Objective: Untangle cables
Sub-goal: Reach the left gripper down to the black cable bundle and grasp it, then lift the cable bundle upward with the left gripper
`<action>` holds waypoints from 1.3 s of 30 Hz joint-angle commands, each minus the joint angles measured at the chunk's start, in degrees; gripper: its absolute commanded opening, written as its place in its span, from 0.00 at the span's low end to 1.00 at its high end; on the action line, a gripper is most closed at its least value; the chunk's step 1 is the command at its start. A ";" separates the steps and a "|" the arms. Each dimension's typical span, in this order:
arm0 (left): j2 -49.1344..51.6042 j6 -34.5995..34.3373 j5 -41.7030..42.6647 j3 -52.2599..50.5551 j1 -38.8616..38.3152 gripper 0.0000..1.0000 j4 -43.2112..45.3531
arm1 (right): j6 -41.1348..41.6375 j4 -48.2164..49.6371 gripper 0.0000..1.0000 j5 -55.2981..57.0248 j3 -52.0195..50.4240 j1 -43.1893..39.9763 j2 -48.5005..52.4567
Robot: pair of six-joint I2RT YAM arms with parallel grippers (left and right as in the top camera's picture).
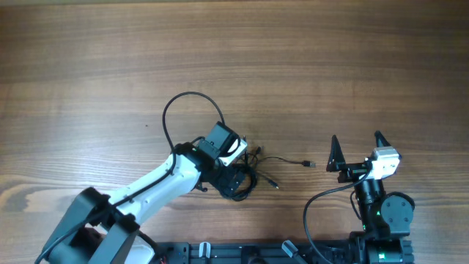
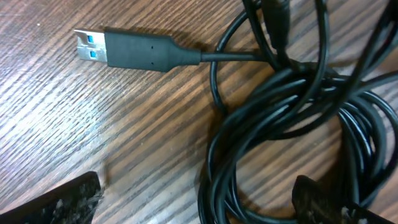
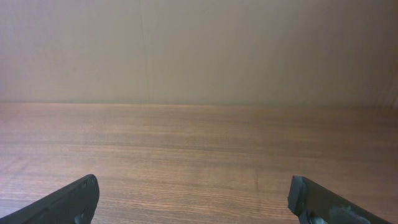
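**Overhead.** Grippers: two. The left gripper [image 1: 236, 178] is down on the cables [image 1: 253, 176], a dark knot near the middle of the table [image 1: 293, 59]. How its fingers stand cannot be read here, since gripper and cords merge into one black mass. The right gripper [image 1: 357, 141] is well apart to the right, fingers spread and holding nothing. Free strand [image 1: 286, 159]: one, running right from the knot to a small plug end [image 1: 309, 163]. A second plug end [image 1: 275, 185] lies just right of the knot. The thicker loop [image 1: 170, 110] on the far side is the arm's own lead, not stock.

**Left wrist.** Fingers [image 2: 62, 202]: two, wide apart, nothing clamped. The right-hand one sits against the cords. The cables [image 2: 292, 124] fill the right half in overlapping loops. At least five runs cross there, but the number of separate cords cannot be told. USB plug [image 2: 134, 50]: one, blue-tongued, lying flat at far left, its lead passing into the coil.

**Right wrist.** Fingers [image 3: 68, 202]: two, apart, over bare wood. A wall [image 3: 199, 50] stands beyond. Cables: none in sight.

**Step in hand.** Judged an opening grasp, with the knot still whole. The next move likely calls for the left gripper to close on a single run, not the whole coil. The right gripper would then come across to take a plug end and draw it clear.
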 commanded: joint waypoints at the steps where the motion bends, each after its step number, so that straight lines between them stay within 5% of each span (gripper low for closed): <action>1: 1.66 0.26 -0.72 -0.17 -0.26 1.00 0.42 | 0.42 0.28 1.00 -0.66 -0.07 -0.24 -0.68; 19: 5.31 1.97 -0.72 -0.17 -0.26 0.97 3.23 | 0.42 0.28 1.00 -0.66 -0.07 -0.24 -0.68; 22: 6.27 1.97 -0.72 -0.15 -0.26 0.85 3.98 | 0.39 0.28 1.00 -0.66 -0.07 -0.24 -0.68; 28: 6.29 1.95 -0.68 -0.15 -0.26 0.45 4.26 | 0.42 0.28 1.00 -0.66 -0.07 -0.24 -0.68; 32: 6.29 1.95 -0.70 -0.15 -0.26 0.04 4.24 | 0.42 0.28 1.00 -0.68 -0.07 -0.24 -0.68; 39: 3.65 1.86 -4.57 2.89 -0.24 0.04 3.15 | 0.42 0.28 1.00 -0.66 -0.07 -0.24 -0.68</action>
